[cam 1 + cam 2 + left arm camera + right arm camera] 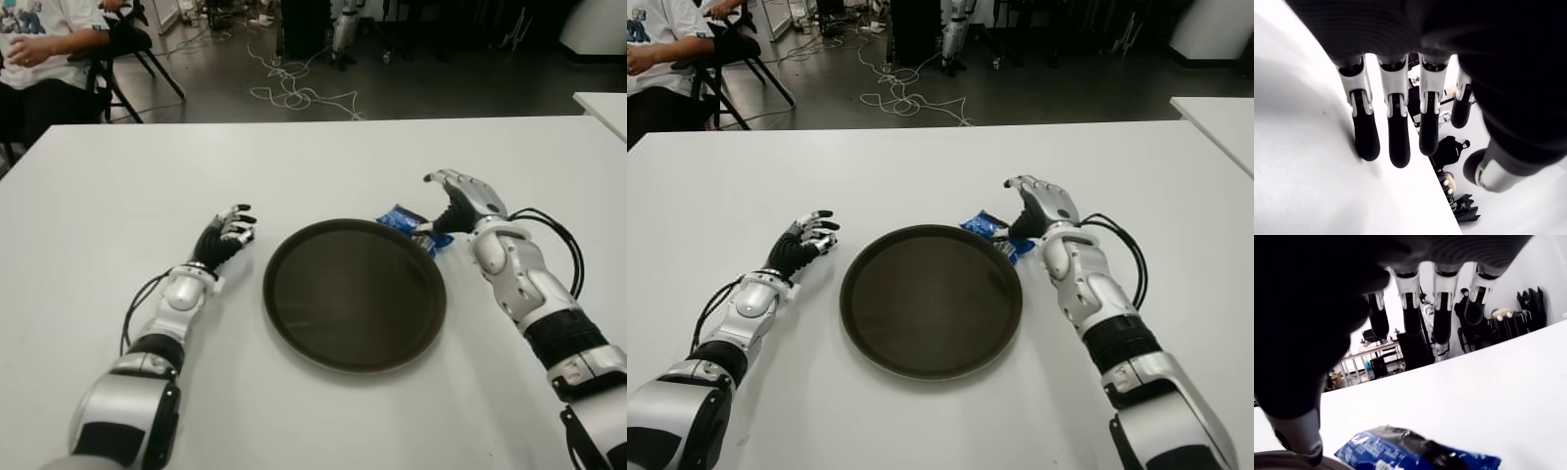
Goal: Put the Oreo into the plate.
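Round, dark, shallow-rimmed plate point(354, 294) at the centre of a smooth white desk point(313, 166), holding nothing. Blue, glossy Oreo packet point(404, 222) lying flat on the desk just beyond the plate's far right rim, outside it, touching or nearly touching the edge. Right hand point(457, 204) poised directly over the packet's right end, to the right of the plate, fingers point(1441, 320) spread and extended, thumb tip point(1299, 440) down close beside the wrapper; nothing pinched, the packet seen from the wrist lying free under the open palm. Crinkled plastic wrapper with white lettering, oblong in shape. Left hand point(227, 236) showing to the left of the plate, near its rim but apart from it, black-tipped fingers point(1399, 147) straight and loosely parted, grasping nothing, fingertips close to the desk surface. Both forearms clad in silver-grey shells with black joints, a black cable looped beside the right one. Beyond the plate, past the desk's far edge, a grey floor with a tangle of white cord point(294, 93), and at far left a seated person point(39, 49) in a white shirt on a black chair.
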`<state>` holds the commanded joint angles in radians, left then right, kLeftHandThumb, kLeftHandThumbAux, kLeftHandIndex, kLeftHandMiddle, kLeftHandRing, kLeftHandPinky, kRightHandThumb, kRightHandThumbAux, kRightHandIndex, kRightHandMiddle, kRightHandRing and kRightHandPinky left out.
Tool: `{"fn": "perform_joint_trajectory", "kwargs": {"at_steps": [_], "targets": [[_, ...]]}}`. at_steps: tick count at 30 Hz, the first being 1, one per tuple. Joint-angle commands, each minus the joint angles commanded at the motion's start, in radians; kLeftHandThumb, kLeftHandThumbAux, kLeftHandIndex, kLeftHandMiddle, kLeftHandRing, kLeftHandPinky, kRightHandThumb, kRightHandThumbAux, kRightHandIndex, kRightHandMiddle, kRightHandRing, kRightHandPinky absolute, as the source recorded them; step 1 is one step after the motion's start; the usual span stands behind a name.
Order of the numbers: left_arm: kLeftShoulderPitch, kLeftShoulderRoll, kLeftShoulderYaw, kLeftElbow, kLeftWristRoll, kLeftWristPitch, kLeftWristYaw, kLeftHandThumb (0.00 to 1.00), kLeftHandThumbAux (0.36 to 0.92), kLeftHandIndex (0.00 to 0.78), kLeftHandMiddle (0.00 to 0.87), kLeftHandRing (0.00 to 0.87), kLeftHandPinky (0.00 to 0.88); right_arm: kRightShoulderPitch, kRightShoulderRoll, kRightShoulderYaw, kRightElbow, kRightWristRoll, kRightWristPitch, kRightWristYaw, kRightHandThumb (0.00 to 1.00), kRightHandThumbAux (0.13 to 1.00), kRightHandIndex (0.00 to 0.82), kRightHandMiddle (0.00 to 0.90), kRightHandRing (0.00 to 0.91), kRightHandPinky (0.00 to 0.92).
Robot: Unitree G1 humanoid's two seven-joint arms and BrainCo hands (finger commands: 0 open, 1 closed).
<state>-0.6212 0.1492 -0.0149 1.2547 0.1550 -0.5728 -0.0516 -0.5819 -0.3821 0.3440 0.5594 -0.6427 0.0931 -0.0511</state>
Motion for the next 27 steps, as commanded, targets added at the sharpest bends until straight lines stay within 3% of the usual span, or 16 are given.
{"fn": "perform_joint_trajectory", "kwargs": {"at_steps": [22,27], "targets": [[0.000,0.002,-0.015,0.000,0.016,0.016,0.036,0.515,0.661,0.187,0.284,0.323,0.373,-0.065,0.023,0.003,0.164,-0.006,0.000,-0.040,0.000,0.712,0.183,0.170,0.166,0.142],[0.001,0.002,-0.016,-0.002,0.018,0.007,0.034,0.473,0.662,0.189,0.297,0.334,0.387,-0.081,0.028,0.001,0.209,-0.003,-0.012,-0.068,0.000,0.720,0.195,0.172,0.166,0.130]]}}
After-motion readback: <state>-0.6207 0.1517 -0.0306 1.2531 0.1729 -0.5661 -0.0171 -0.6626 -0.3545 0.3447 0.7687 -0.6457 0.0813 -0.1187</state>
